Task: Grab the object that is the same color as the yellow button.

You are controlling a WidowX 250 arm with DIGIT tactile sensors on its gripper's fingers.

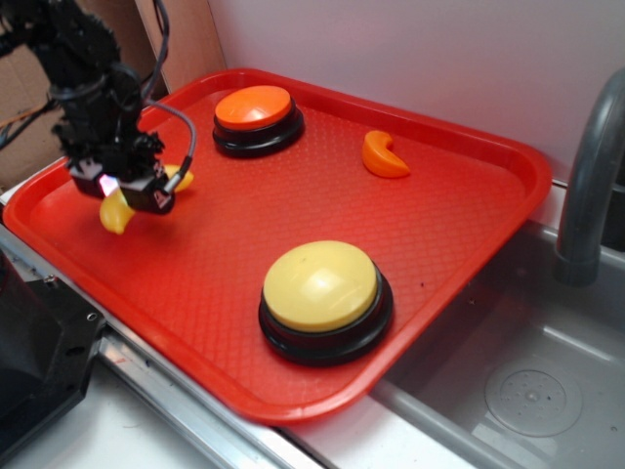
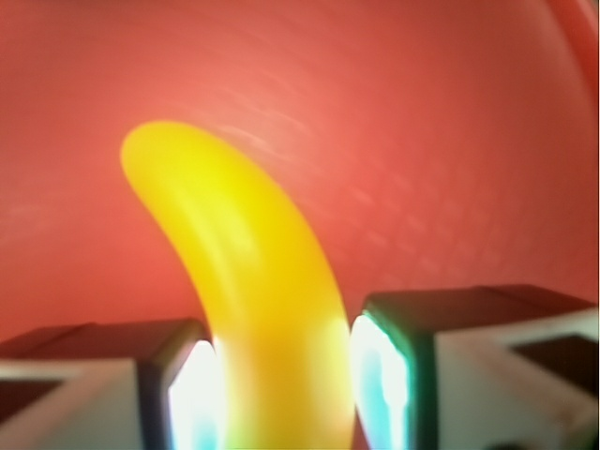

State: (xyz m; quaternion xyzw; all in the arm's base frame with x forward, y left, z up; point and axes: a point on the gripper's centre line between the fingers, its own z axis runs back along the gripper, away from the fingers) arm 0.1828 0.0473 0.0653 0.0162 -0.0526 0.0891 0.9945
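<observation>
banana (image 2: 253, 309): between both fingers (image 2: 192, 394), touching, far across tray (image 1: 293, 244) from yellow button (image 1: 320, 283)
gripper (image 1: 137, 191): clamped on banana
arm: reaching down, tilted, left of button

I see bare tray (image 1: 195, 264) between my gripper (image 1: 132, 191) and the yellow button (image 1: 322, 288); the orange button (image 1: 256, 115) stands near behind.
</observation>
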